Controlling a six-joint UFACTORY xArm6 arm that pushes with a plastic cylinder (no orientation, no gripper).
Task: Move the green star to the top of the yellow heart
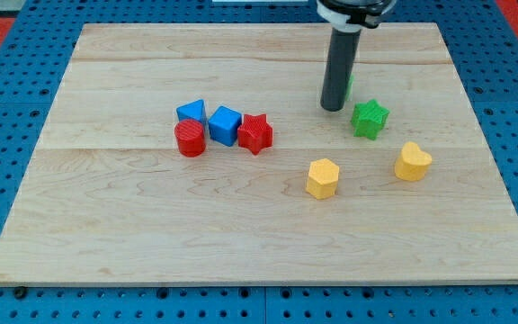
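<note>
A wooden board [106, 225] lies on a blue pegboard surface [7, 54], and everything below is placed against the green star [370, 118], the block the task is about.

Well to the view's left of the green star sits a tight cluster of four blocks. The red cylinder [190, 139] is the farthest from the star and slightly lower in the view than it. Just above the cylinder is a blue block [192, 112] with a pointed, roughly triangular outline, about level with the star. Next comes a blue cube [226, 125], touching or nearly touching its neighbours; I cannot tell which. The red star [255, 133] closes the cluster on the side nearest the green star, still well apart from it.

The yellow hexagon [323, 177] lies below and to the left of the green star, clearly apart.

My tip [333, 107] stands just to the view's left of the green star, a shade higher in the view, very close to it; whether it touches the star I cannot tell. A sliver of green [350, 86] shows behind the rod, above the star. The arm has no fingers, only this dark rod.

The yellow heart [413, 161] lies below and to the right of the green star, near but not touching.
</note>
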